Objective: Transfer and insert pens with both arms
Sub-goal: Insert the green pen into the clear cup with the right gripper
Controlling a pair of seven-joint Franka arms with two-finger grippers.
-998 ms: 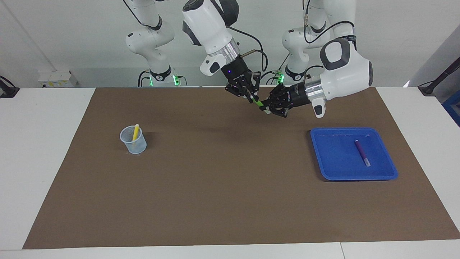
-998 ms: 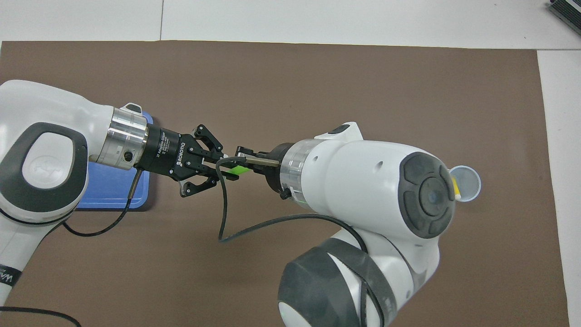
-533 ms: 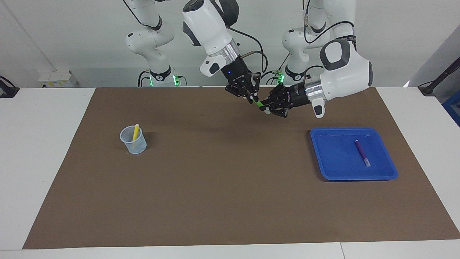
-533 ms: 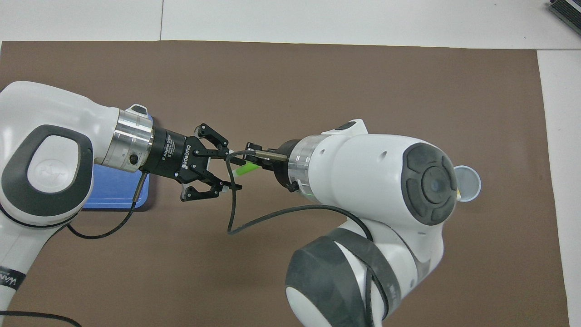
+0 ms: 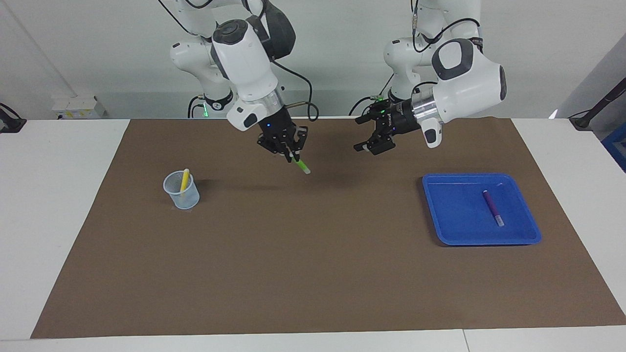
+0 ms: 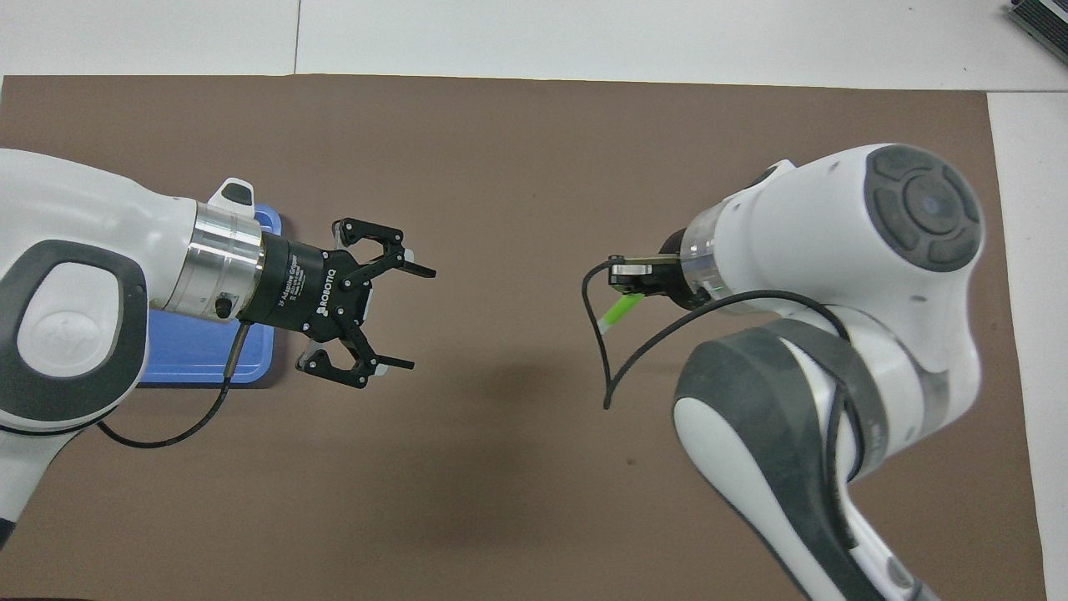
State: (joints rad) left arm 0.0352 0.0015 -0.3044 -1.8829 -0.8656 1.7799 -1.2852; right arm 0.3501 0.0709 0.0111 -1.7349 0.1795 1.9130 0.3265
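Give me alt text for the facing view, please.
The right gripper holds a green pen over the brown mat; the left gripper hangs open. A yellow pen stands in a cup; a purple pen lies in a blue tray.

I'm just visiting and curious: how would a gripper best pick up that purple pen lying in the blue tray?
Probably from straight above, fingers closing across the middle of the purple pen. It lies flat and alone on the blue tray floor, away from the rim, so both long sides look free. The open left gripper hangs closest.
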